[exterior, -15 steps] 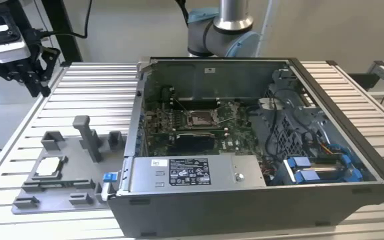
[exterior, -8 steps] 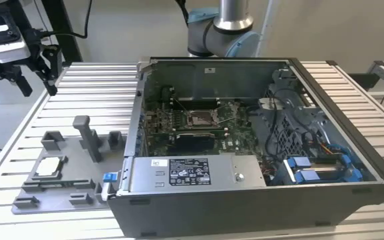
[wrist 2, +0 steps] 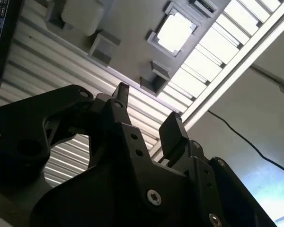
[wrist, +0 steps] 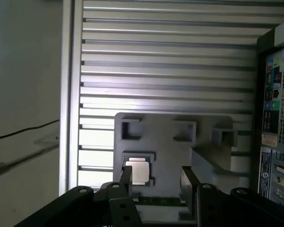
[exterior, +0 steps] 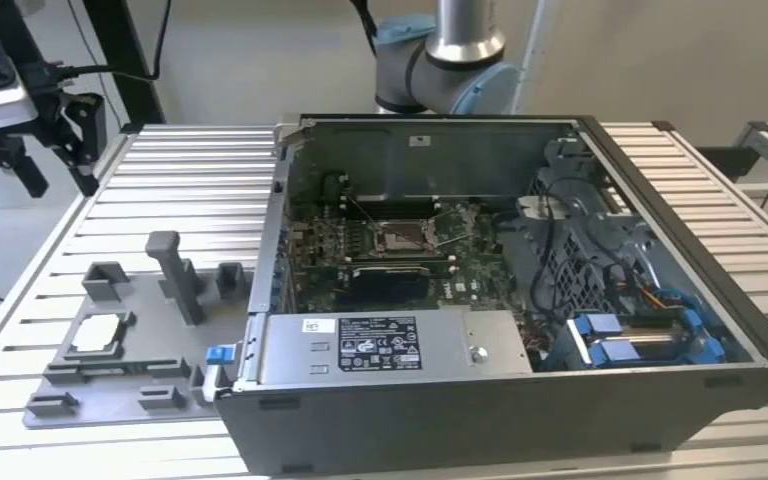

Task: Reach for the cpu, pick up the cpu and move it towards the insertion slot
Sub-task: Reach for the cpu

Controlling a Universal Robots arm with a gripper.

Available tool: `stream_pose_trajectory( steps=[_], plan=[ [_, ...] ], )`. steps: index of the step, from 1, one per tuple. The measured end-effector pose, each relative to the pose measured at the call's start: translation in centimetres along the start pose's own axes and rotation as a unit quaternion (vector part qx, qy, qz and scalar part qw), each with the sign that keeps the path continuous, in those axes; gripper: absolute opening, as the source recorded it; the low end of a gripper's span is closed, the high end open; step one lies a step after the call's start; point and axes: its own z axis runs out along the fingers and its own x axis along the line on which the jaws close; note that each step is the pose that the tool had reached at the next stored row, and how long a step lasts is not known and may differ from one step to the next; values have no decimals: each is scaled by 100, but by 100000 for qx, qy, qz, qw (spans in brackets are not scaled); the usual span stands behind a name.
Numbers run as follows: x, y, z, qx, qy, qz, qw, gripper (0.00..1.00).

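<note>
The cpu [exterior: 97, 333] is a small silvery square lying flat in a pocket of the grey fixture plate [exterior: 117, 385], at the exterior view's left. It also shows in both wrist views, as the cpu [wrist: 136, 172] and the cpu [wrist 2: 175, 30]. My gripper [exterior: 61, 185] hangs open and empty high over the table's far corner, well apart from the chip. In the first wrist view the gripper [wrist: 156, 182] has one finger [wrist: 126, 177] overlapping the chip's edge. The insertion slot [exterior: 398, 236] is a silver-framed socket on the green motherboard inside the open computer case [exterior: 704, 300].
The fixture plate carries several grey blocks and a tall upright post [exterior: 171, 270] between the chip and the case wall. A black rectangular patch [exterior: 384, 285] lies beside the slot. A silver power supply [exterior: 384, 345] and cables fill the case's near side. The arm's base [exterior: 444, 60] stands behind.
</note>
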Motion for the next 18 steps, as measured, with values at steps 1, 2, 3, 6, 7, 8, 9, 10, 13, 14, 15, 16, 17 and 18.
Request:
stream_pose_trajectory(
  steps=[1,2,3,6,7,8,9,10,13,14,15,16,17,18],
  plan=[
    [20,-26,9,2,5,5,100000,0],
    [29,-62,24,1,16,13,100000,0],
    [34,-100,40,1,33,10,100000,0],
    [38,-147,85,-3,39,8,100000,0],
    [38,-147,84,-2,52,13,100000,0],
    [38,-147,84,-3,54,12,100000,0],
    [38,-147,84,0,59,14,100000,0],
    [38,-147,83,0,66,14,100000,0],
    [38,-147,83,1,74,10,100000,100],
    [38,-147,83,1,79,12,100000,100],
    [38,-147,83,0,82,10,100000,100],
    [38,-147,86,0,81,11,100000,100],
    [38,-147,93,-3,76,11,100000,100],
    [38,-148,103,-3,79,10,100000,100]
  ],
)
